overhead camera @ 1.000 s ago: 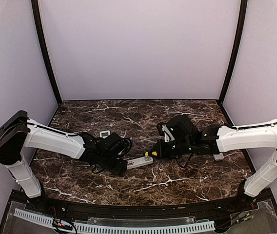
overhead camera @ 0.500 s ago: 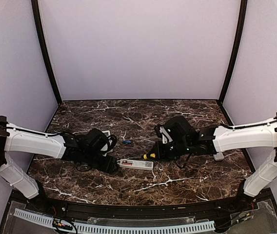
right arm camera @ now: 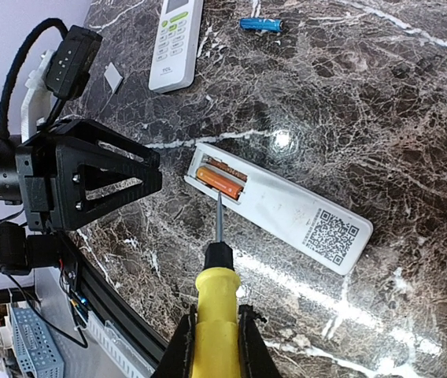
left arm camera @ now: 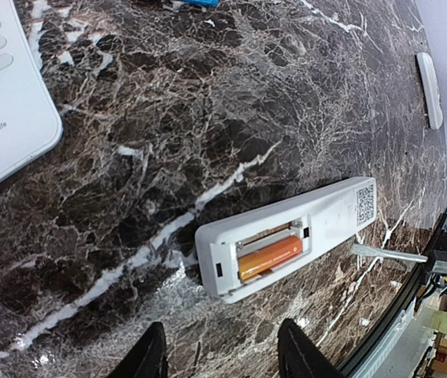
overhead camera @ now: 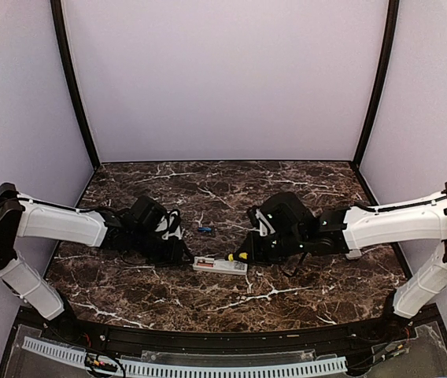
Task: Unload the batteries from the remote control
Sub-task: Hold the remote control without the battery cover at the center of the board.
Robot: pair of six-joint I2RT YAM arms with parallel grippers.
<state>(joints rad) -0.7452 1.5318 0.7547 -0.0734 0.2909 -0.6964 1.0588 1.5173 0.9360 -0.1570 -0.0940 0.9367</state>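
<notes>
Batteries about half out: blue one (right arm camera: 260,24) loose on the marble table (right arm camera: 412,118) at top centre, orange one (right arm camera: 220,182) left in the open remote (right arm camera: 286,213) mid-frame, right gripper (right arm camera: 216,346) pinching the yellow screwdriver (right arm camera: 212,307) aimed at it, left gripper (left arm camera: 223,350) spread, empty.

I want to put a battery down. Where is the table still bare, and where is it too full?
Bare: the wide back strip of the table between the back wall and the blue battery, and the front strip between the open remote and the near edge. Crowded: the middle, where both jaws, the screwdriver and the open remote meet.
</notes>
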